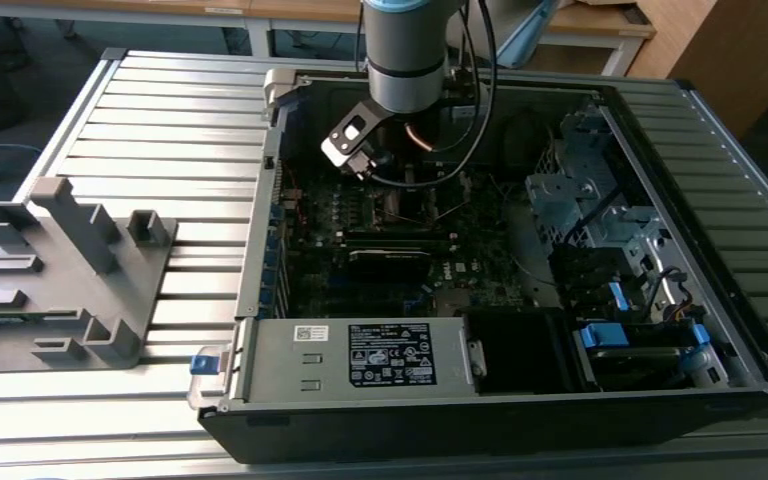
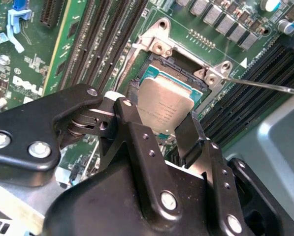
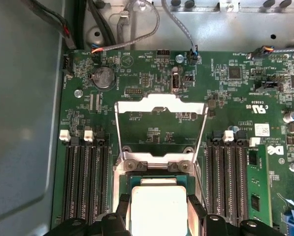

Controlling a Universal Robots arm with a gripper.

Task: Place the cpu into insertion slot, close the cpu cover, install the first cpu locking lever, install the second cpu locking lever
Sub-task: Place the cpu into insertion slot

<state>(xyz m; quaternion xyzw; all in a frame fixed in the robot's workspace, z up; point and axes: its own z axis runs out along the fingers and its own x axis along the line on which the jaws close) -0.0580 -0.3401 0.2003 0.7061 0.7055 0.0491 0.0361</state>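
1. The cpu [image 2: 165, 109] is a small flat square chip. Its top is dull silvery-grey metal with faint print, and a thin green rim runs round that plate.
2. The gripper [image 2: 156, 118] is closed narrowly on the cpu, with its black fingers [image 2: 137, 140] pressing two opposite edges.
3. The cpu sits slightly tilted over the insertion slot [image 2: 179, 69], a dark square recess with a metal border. Whether it is seated cannot be told.
4. The insertion slot lies mid-motherboard [image 3: 151, 73], between two banks of long black memory slots [image 3: 85, 177].
5. The cpu cover [image 3: 160, 105], a thin silvery frame with an open centre window, is swung open. Its hinge is at the slot's edge.
6. A thin wire locking lever [image 2: 267, 86] juts out from one corner of the slot.
7. In the exterior view, the arm [image 1: 404, 50] reaches down into an open computer case [image 1: 261, 200] lying on a slatted table [image 1: 157, 120].
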